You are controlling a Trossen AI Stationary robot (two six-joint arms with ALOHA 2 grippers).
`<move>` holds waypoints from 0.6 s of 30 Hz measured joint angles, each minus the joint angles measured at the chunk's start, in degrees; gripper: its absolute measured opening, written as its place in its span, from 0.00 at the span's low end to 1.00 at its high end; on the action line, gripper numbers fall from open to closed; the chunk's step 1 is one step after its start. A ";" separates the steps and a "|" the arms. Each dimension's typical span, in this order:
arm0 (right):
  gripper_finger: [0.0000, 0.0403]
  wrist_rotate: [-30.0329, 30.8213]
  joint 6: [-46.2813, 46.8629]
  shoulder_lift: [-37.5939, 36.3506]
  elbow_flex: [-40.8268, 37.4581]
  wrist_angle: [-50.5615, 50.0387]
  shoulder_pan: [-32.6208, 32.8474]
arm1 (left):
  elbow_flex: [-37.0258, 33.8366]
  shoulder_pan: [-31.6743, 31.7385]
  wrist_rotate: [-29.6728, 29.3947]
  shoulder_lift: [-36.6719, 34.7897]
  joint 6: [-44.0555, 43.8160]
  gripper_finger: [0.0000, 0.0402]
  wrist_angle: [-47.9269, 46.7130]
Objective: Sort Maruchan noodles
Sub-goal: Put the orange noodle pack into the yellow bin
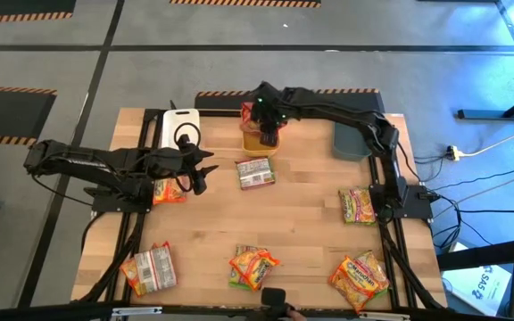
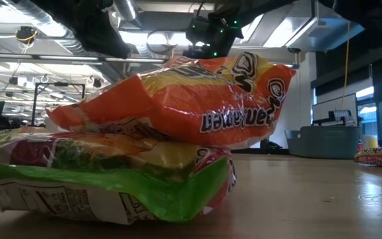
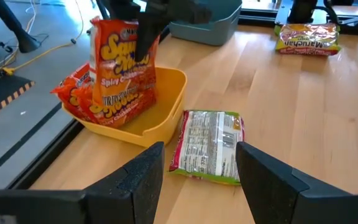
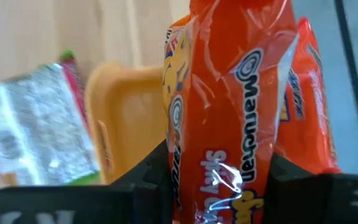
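Over the orange bin [image 1: 259, 141] at the table's far edge, the right gripper [image 1: 269, 134] pinches an orange noodle packet [image 3: 122, 65] upright, apparently touching packets already inside. Left of a face-down packet [image 1: 255, 173] mid-table, the left gripper [image 1: 196, 169] waits with fingers apart, holding nothing.

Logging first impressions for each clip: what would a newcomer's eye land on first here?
The right gripper at the table's far edge, holding an upright orange crinkly Maruchan packet over the orange-yellow plastic bin, which already holds similar packets. Next, the open left gripper facing a green-edged packet lying silvery back up mid-table.
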 joint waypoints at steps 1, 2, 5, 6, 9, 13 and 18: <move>0.28 0.32 -0.37 0.30 0.00 -0.31 -0.05 | 0.00 0.00 0.00 0.00 0.02 0.48 -0.02; 0.28 0.37 -0.60 0.70 0.00 -0.76 -0.11 | 0.00 0.00 0.00 0.00 0.02 0.48 0.00; 0.28 0.44 -0.77 2.10 0.00 -1.11 -0.11 | 0.00 0.00 0.00 0.00 0.02 0.48 -0.01; 0.28 0.44 -0.78 2.56 0.00 -1.26 -0.11 | 0.00 0.00 0.00 0.00 0.04 0.48 0.04; 0.28 0.44 -0.80 4.06 0.00 -1.25 -0.09 | 0.00 -0.02 0.00 0.00 0.02 0.48 0.04; 0.28 0.41 -0.80 5.93 0.00 -1.58 -0.04 | 0.00 -0.02 0.00 0.00 0.04 0.48 0.04; 0.29 0.44 -0.85 7.55 0.00 -1.58 -0.07 | 0.00 -0.02 0.00 0.00 0.04 0.48 0.03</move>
